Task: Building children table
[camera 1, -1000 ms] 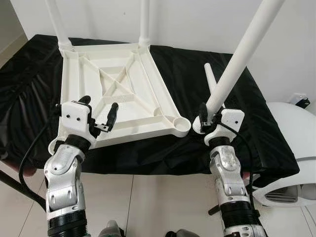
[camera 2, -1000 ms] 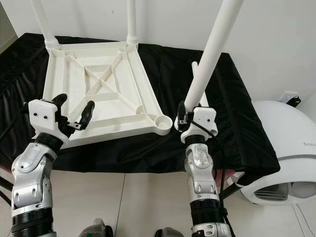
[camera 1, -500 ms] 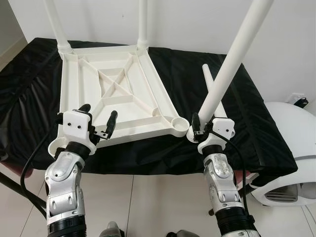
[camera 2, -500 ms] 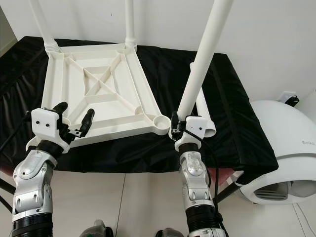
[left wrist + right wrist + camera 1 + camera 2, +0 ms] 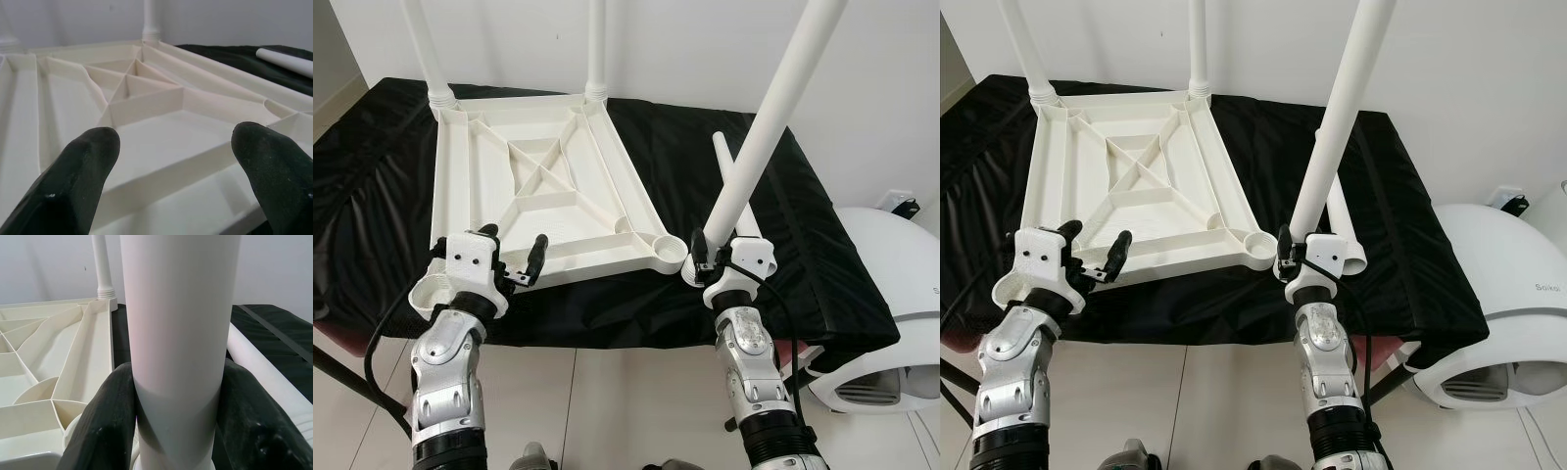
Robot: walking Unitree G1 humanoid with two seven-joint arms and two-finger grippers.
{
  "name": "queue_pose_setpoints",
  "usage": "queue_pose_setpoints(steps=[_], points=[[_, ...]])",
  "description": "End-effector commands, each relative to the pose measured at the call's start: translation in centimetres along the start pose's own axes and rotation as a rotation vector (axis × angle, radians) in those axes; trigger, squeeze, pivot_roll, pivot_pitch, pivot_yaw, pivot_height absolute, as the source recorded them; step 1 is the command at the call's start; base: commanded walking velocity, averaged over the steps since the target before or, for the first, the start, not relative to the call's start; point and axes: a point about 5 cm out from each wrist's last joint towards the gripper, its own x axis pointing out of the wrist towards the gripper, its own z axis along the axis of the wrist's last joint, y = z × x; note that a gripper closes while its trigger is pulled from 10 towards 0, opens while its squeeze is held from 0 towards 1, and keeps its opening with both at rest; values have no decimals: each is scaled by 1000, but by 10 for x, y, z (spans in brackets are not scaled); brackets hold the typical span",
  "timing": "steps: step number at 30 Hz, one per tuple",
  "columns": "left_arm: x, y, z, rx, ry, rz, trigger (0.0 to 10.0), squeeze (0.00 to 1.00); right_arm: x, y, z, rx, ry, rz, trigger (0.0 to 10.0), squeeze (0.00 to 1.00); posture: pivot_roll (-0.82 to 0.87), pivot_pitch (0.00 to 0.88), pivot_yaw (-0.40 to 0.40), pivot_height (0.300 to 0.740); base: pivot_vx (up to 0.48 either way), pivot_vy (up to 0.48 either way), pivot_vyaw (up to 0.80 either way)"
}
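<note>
A white children's tabletop [image 5: 538,186] lies upside down on a black-draped surface, ribs facing up. Two white legs [image 5: 595,49] stand screwed into its far corners. My right gripper [image 5: 705,262] is shut on a third white leg [image 5: 769,127], holding it nearly upright with its foot beside the near right corner socket [image 5: 668,252]. In the right wrist view both fingers [image 5: 105,423] press the leg [image 5: 178,333]. A fourth leg [image 5: 736,191] lies on the cloth behind. My left gripper [image 5: 514,257] is open over the tabletop's near left edge, holding nothing.
The black cloth [image 5: 822,225] hangs over the front edge of the surface above a tiled floor [image 5: 607,392]. A white rounded appliance [image 5: 891,304] stands on the floor at the right. A white wall runs behind.
My right gripper has moved the leg only slightly, beside the near right corner socket, and stood it more upright. My left gripper has shifted slightly nearer the front edge.
</note>
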Motion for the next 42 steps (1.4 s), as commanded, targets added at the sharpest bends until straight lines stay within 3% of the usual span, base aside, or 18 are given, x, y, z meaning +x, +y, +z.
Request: queue_pose_setpoints(steps=[1,9,28,31,37,42], points=[[4,8,-7,-48,15,321,10000,0,2,7,-1,0,-1,28,10000,0,61,0,-29,740,0,0,0],[15,11,-17,-33,83,299,10000,0,3,10,1,16,-12,28,10000,0,51,0,-16,740,0,0,0],[20,4,-35,-18,137,309,10000,0,7,10,3,13,-23,35,10000,0,53,0,-25,740,0,0,0],[21,3,-29,-2,103,308,10000,0,7,10,3,13,-24,37,10000,0,52,0,-25,740,0,0,0],[26,4,8,8,-58,281,10000,0,8,10,3,11,-27,37,10000,0,57,0,-26,740,0,0,0],[31,4,24,32,-112,277,10000,0,8,10,3,12,-27,41,10000,0,60,0,-27,740,0,0,0]])
